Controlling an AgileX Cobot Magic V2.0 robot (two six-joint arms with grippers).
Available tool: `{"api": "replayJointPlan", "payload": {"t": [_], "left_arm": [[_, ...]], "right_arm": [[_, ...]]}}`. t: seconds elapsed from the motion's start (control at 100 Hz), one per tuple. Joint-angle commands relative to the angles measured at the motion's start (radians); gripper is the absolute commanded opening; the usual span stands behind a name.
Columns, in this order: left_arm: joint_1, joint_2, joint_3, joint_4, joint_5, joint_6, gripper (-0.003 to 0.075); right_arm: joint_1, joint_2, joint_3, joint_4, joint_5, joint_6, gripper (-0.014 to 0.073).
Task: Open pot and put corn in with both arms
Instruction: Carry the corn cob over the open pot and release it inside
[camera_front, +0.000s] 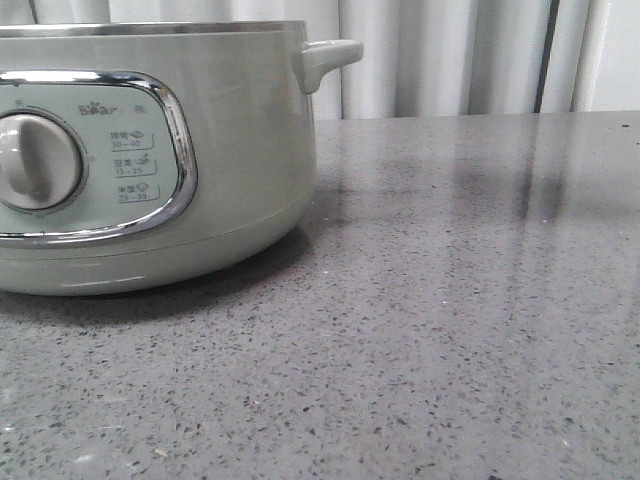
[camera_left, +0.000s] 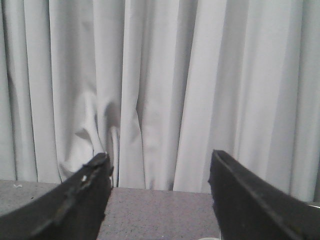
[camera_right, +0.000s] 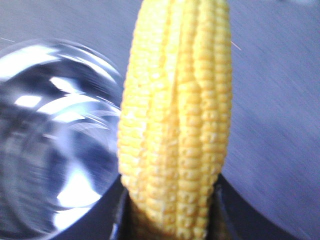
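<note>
The pot (camera_front: 150, 160) is a large pale grey-green cooker with a chrome-framed panel, a knob (camera_front: 35, 160) and a side handle (camera_front: 330, 55), standing at the left of the front view. Its top is in view, and I see no lid on it. My right gripper (camera_right: 172, 212) is shut on the yellow corn (camera_right: 177, 115), which stands up between the dark fingers (camera_right: 100, 220). A shiny round reflective surface (camera_right: 50, 140) lies beside the corn, blurred. My left gripper (camera_left: 160, 165) is open and empty, facing the curtain. Neither gripper shows in the front view.
The grey speckled table (camera_front: 450, 300) stretches to the right of and in front of the pot. White curtains (camera_front: 450, 50) hang behind the table and fill the left wrist view (camera_left: 160, 75). A sliver of something pale (camera_left: 210, 238) shows at that view's lower edge.
</note>
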Motion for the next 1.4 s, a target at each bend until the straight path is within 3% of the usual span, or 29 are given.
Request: {"api": "replayJointPlan", "payload": {"t": [0.0,0.14,0.3,0.37,0.52,0.61,0.76,0.88,0.98,1.05,1.14,1.39], "left_arm": [[-0.008,0.014,-0.031,0.001,-0.084,0.0,0.0408],[-0.008,0.014,-0.031,0.001,-0.082,0.0,0.0408],[-0.008,0.014,-0.031,0.001,-0.068,0.0,0.0408],[-0.008,0.014,-0.031,0.001,-0.05,0.0,0.0408],[-0.008,0.014,-0.031,0.001,-0.004,0.0,0.0408],[-0.008,0.014,-0.031,0.001,0.021,0.0,0.0408],[-0.01,0.011,-0.031,0.001,0.066,0.0,0.0408],[-0.033,0.01,-0.033,0.001,0.155,0.0,0.0384],[-0.067,0.0,-0.037,0.001,0.227,0.0,0.0253],[-0.089,-0.012,-0.037,0.001,0.273,0.0,0.0125],[-0.109,-0.022,-0.037,0.003,0.322,0.0,-0.0023],[-0.123,-0.035,-0.035,-0.025,0.391,0.0,-0.002]], "right_arm": [[0.107,-0.006,-0.09,0.029,-0.131,-0.014,0.0008],[0.251,0.08,-0.133,0.029,-0.276,-0.014,0.0009],[0.291,0.2,-0.193,0.029,-0.28,-0.014,0.0043],[0.291,0.239,-0.214,0.029,-0.243,-0.014,0.0155],[0.291,0.266,-0.232,0.029,-0.202,-0.014,0.0523],[0.291,0.253,-0.236,0.029,-0.198,-0.014,0.0611],[0.286,0.186,-0.235,0.008,-0.181,-0.014,0.053],[0.284,0.1,-0.23,-0.048,-0.118,-0.014,0.03],[0.284,-0.002,-0.2,-0.106,-0.062,-0.014,0.0029],[0.284,-0.093,-0.144,-0.15,-0.071,-0.014,-0.0073],[0.284,-0.219,-0.032,-0.216,-0.119,-0.014,-0.0039],[0.284,-0.697,0.467,-0.435,-0.371,-0.014,-0.0043]]}}
